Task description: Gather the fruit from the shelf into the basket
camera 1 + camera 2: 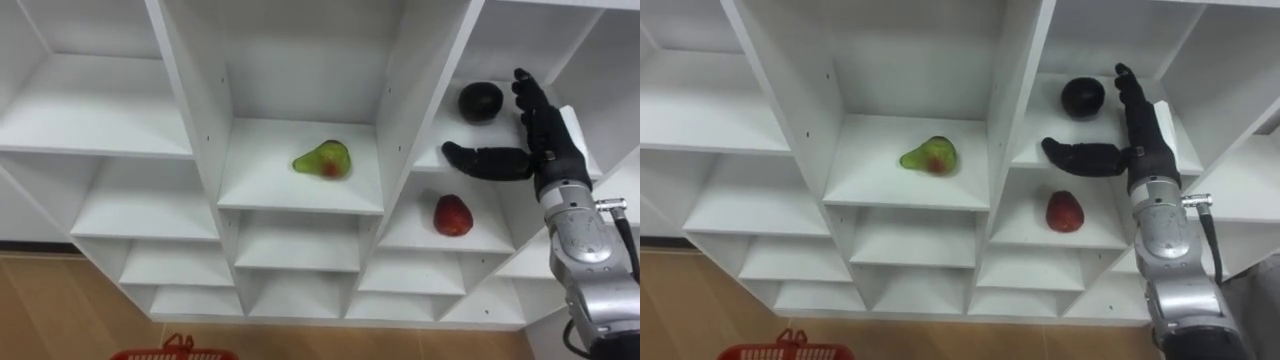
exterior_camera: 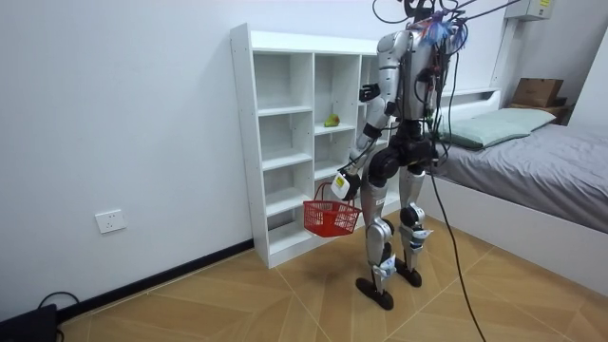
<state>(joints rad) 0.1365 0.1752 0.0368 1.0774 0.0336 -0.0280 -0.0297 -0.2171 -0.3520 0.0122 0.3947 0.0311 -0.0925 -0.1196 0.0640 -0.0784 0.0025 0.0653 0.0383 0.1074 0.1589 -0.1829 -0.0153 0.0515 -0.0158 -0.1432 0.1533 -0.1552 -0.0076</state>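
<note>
- Our right hand (image 1: 545, 140) hovers, fingers spread and thumb out, just beside the dark round fruit (image 1: 481, 101), which sits towards the back of a right-hand shelf of the closet (image 1: 300, 190).
- It looks light, firm, smooth and apt to roll, so we should cup its middle.
- Our left hand (image 2: 345, 184) clasps the handle of the red basket (image 2: 330, 218).

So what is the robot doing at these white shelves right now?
The robot stands at the white shelf unit, collecting fruit. Its right hand is raised, fingers open, just beside the dark fruit in an upper compartment, not yet holding it. A red fruit lies one shelf below, a green fruit in the middle column. A red basket hangs from its left hand.
</note>
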